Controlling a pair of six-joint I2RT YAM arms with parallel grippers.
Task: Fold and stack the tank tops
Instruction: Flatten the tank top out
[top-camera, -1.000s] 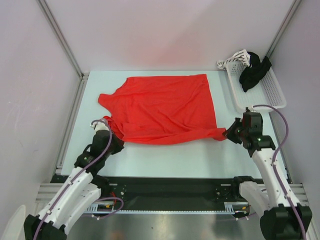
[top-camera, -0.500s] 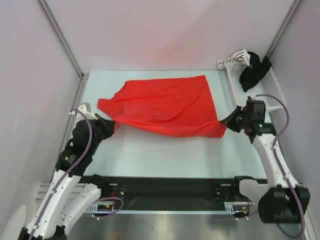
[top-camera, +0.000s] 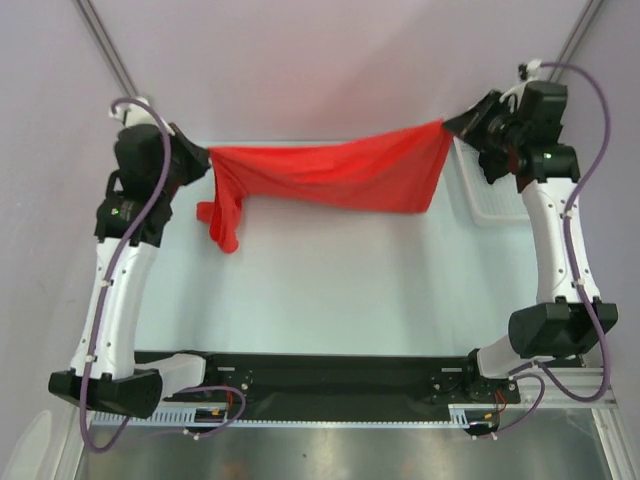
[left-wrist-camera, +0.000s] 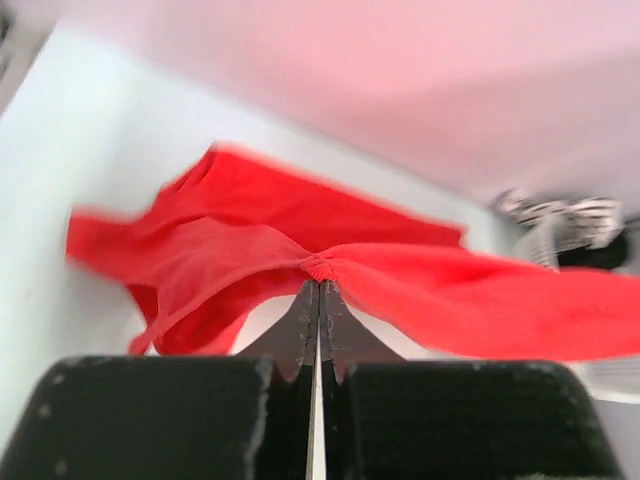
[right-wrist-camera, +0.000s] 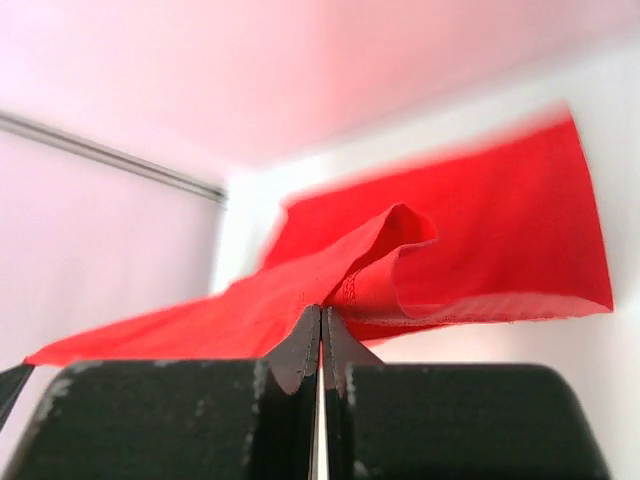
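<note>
A bright red tank top (top-camera: 335, 177) hangs stretched in the air between both arms, high over the far part of the table. My left gripper (top-camera: 205, 157) is shut on its left end, where a strap part droops down; the pinch shows in the left wrist view (left-wrist-camera: 320, 272) with the tank top (left-wrist-camera: 480, 295) spreading to both sides. My right gripper (top-camera: 450, 124) is shut on the right upper corner, and in the right wrist view (right-wrist-camera: 322, 310) the tank top (right-wrist-camera: 480, 240) bunches at the tips.
A white mesh basket (top-camera: 495, 205) stands at the far right, mostly behind the right arm; its rim shows in the left wrist view (left-wrist-camera: 560, 212). The pale table (top-camera: 330, 290) lies below the cloth. Booth walls close in on three sides.
Both arms have risen and swung toward the back, lifting the red tank top off the table until it hangs stretched between them. Both grips have held.
</note>
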